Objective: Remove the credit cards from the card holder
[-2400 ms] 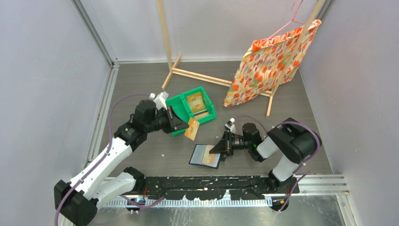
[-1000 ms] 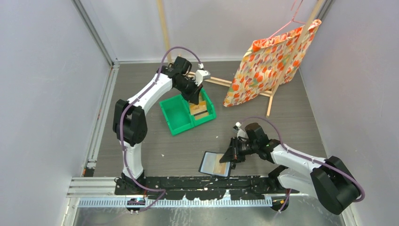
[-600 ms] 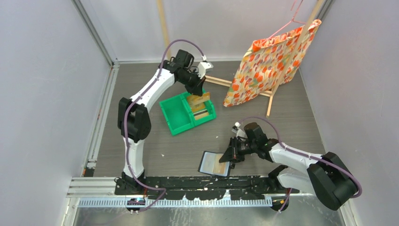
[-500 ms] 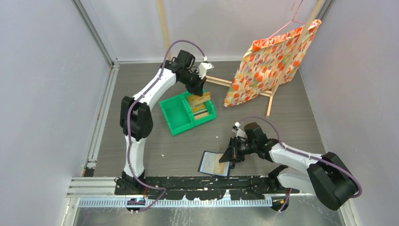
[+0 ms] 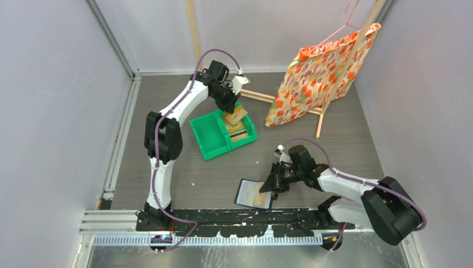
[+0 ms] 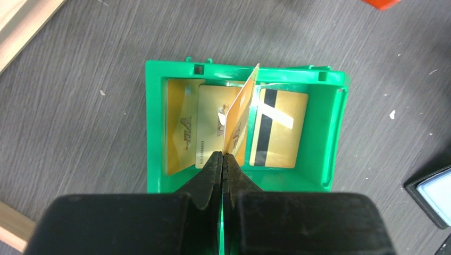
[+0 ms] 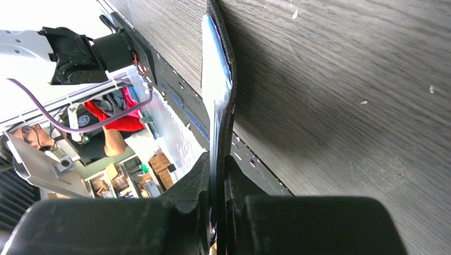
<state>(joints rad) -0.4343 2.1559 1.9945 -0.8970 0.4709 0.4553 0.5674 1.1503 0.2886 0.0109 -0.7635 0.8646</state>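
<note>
Now left gripper [image 6: 222,155] pinches one credit card [image 6: 242,109] over three in bin [image 6: 154,133]; right gripper [image 7: 217,159] clamps card holder [image 7: 227,79].

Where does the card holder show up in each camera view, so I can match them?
Top external: the card holder lies open near the front edge, centre-right, with the right gripper shut on its image-right edge.
Left wrist: only the card holder's dark corner shows, at bottom right, beyond the green bin.
Right wrist: the card holder is edge-on at centre, rising from the fingers.
Shared landmark: the grey wood-grain table.
</note>
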